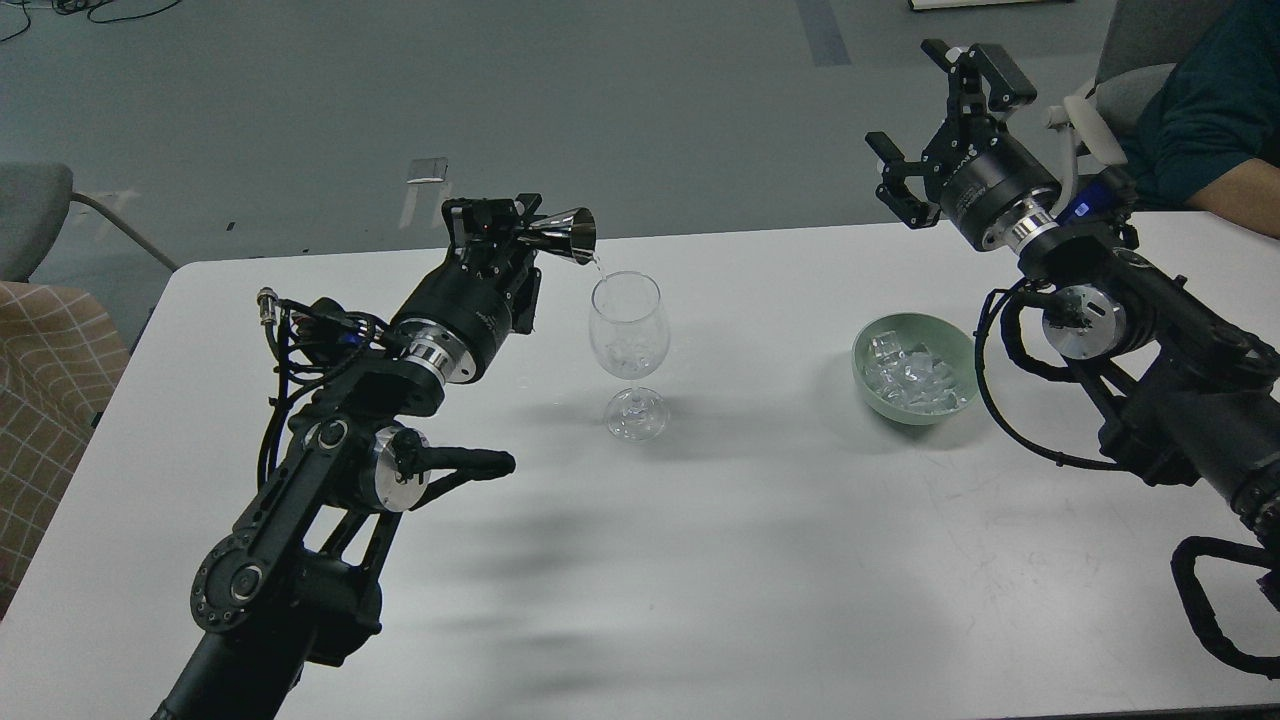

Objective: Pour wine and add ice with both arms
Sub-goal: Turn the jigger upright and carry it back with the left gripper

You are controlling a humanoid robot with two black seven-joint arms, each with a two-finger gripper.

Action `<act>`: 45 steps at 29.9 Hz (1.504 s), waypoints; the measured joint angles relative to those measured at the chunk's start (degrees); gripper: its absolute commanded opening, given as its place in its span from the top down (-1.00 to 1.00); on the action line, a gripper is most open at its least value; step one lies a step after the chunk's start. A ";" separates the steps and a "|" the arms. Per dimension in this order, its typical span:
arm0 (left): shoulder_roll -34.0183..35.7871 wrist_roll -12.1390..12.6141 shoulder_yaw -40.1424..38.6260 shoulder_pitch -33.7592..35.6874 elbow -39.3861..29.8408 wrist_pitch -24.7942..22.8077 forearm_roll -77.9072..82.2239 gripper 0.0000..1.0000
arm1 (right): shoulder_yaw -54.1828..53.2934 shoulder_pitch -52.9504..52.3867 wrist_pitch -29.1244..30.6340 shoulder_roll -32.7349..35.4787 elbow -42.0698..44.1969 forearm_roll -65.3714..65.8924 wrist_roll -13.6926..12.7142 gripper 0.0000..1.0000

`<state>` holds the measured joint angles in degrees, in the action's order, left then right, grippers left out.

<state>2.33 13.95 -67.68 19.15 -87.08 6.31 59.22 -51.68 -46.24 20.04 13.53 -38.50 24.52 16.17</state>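
My left gripper is shut on a small steel jigger, tipped on its side with its mouth just above the left rim of a clear wine glass. A thin clear stream of wine falls from the jigger's lip towards the rim. The glass stands upright at the table's middle. A pale green bowl holds several clear ice cubes to the right. My right gripper is open and empty, raised beyond the table's far edge, above and behind the bowl.
The white table spreads wide in front of the glass and bowl. A person in a dark teal top sits at the far right corner. A chair with a checked cushion stands at the left edge.
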 measured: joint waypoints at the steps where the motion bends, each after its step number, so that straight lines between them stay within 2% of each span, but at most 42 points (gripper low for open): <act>1: 0.02 -0.03 0.02 0.11 -0.03 -0.04 0.60 1.00 | 0.00 0.01 0.00 0.00 0.00 0.00 0.00 -1.00; 33: 1.57 0.12 4.70 2.07 -0.29 -0.47 12.75 1.00 | 0.00 0.02 0.00 0.08 0.00 0.00 0.09 -1.00; 38: 1.04 2.50 0.98 2.11 -0.29 0.01 1.41 1.00 | 0.00 0.01 0.00 0.10 0.00 0.00 0.09 -1.00; 45: 1.44 4.60 -10.45 1.58 -0.30 -0.05 -25.49 1.00 | 0.00 0.02 0.00 0.10 0.00 0.00 0.09 -1.00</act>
<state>3.77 18.55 -78.13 20.74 -87.38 6.26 33.73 -51.68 -46.23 20.04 13.63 -38.49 24.52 16.26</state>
